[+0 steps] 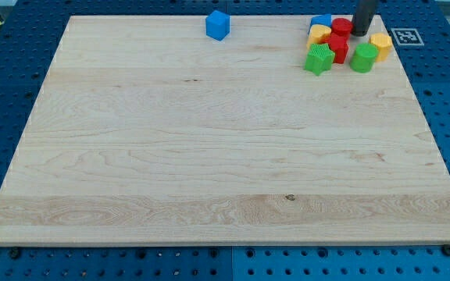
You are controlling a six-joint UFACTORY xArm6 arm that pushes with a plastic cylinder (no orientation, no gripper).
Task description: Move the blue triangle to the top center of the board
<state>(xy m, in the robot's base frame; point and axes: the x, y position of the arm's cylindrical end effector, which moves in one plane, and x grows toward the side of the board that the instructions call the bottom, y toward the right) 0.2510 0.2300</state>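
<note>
A blue block (320, 21), partly hidden so its shape is unclear, sits at the top of a cluster at the board's top right. A second blue block (218, 25), cube-like, stands alone near the top centre. My tip (360, 33) is at the right side of the cluster, just right of a red block (341, 27) and left of a yellow block (380, 45). It is about one block's width to the right of the cluster's blue block, with the red block between them.
The cluster also holds a yellow block (319, 35), a red block (338, 49), a green block (317, 59) and a green cylinder-like block (363, 58). The wooden board (209, 156) lies on a blue perforated table. A marker tag (405, 36) is at the top right corner.
</note>
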